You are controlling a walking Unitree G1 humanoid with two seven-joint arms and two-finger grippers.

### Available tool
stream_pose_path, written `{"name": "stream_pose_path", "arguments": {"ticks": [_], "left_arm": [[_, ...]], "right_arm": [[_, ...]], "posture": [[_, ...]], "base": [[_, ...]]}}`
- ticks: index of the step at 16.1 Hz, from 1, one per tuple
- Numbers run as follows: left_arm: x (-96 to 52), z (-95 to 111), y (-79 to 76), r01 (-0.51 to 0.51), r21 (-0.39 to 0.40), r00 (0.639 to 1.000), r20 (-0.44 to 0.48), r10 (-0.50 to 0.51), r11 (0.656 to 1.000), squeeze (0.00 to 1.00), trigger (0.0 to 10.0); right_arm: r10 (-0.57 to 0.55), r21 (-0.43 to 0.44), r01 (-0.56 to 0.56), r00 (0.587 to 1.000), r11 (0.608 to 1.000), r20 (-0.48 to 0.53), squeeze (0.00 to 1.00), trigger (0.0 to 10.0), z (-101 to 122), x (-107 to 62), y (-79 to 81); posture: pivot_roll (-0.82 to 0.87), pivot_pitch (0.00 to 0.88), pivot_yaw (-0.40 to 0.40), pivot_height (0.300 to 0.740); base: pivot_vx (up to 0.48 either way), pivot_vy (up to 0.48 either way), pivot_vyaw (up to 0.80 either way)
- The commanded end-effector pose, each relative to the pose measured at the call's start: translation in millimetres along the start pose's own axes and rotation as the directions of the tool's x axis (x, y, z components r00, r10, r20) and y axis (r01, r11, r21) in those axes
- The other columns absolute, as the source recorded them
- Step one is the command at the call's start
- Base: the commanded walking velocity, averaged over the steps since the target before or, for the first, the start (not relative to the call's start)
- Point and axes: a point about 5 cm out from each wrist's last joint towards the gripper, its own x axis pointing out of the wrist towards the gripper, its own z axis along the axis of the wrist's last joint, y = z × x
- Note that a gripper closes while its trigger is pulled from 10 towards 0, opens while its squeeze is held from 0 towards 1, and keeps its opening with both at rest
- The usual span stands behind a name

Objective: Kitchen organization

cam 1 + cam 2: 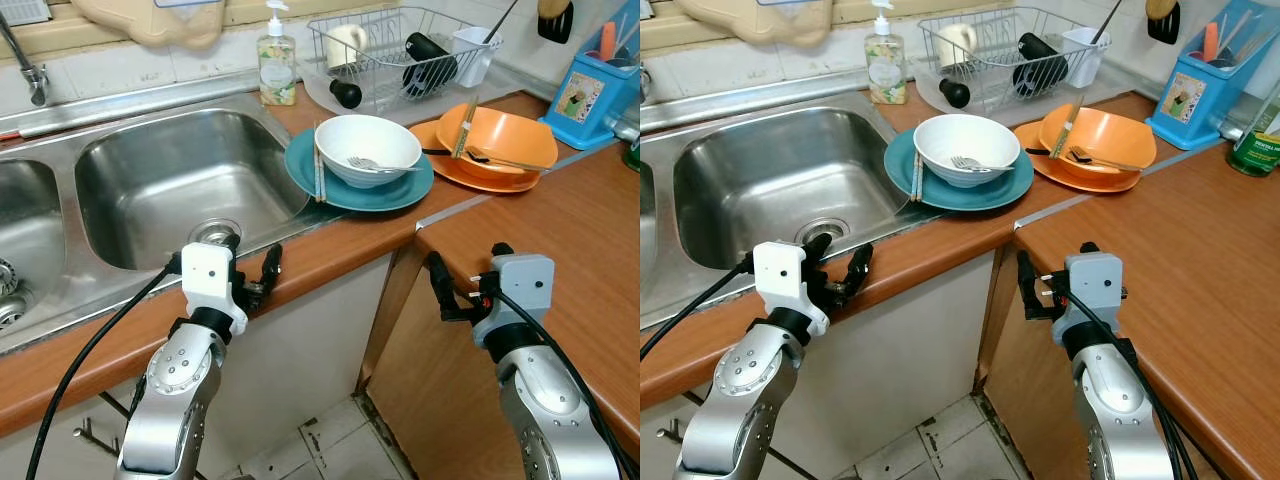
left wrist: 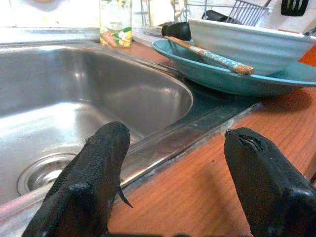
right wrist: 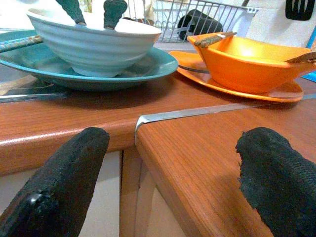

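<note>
Fork [image 1: 368,164] in white bowl [image 1: 367,147] on teal plate [image 1: 410,188]

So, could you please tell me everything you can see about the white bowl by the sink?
The white bowl is round and deep, with faint horizontal ribbing outside, and looks ceramic. It stands upright on a teal plate on the wooden counter, just right of the steel sink. A metal fork lies inside it, and a pair of chopsticks rests on the plate's rim beside it.

white bowl [image 1: 367,148], teal plate [image 1: 358,187], orange bowl [image 1: 497,141]
</note>
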Motion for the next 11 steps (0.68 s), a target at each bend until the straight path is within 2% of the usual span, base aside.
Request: {"name": "stream_pose_path", "arguments": {"ticks": [1,6,9,11], "left_arm": [[0.9,2,-0.4,0.011,-0.007,1.000,0.015,-0.011,1.000,0.00,10.0],[0.7,6,-1.3,0.009,-0.012,0.999,0.052,-0.008,1.000,0.00,10.0],[-0.4,10,-1.1,0.015,0.024,0.997,0.075,-0.017,1.000,0.00,10.0],[-3.8,17,3.5,-0.018,0.039,0.993,0.120,0.013,0.999,0.00,10.0]], "right_arm": [[0.015,-0.004,-0.015,1.000,1.000,0.003,0.00,10.0,2,-2.0,1.0],[0.015,0.000,-0.015,1.000,1.000,0.007,0.00,10.0,3,-2.0,-1.7],[0.054,0.022,-0.054,0.998,0.998,0.016,0.00,10.0,5,-1.5,1.4],[0.089,0.002,-0.089,0.996,0.996,0.023,0.00,10.0,5,-3.0,6.3]], "posture": [[-0.16,0.000,-0.004,0.740],[-0.16,0.000,-0.012,0.740],[-0.16,0.000,-0.012,0.740],[-0.15,0.000,-0.013,0.740]], "base": [[0.341,0.000,0.00],[0.360,0.000,0.00],[0.358,0.000,-0.80],[0.360,0.000,0.00]]}}
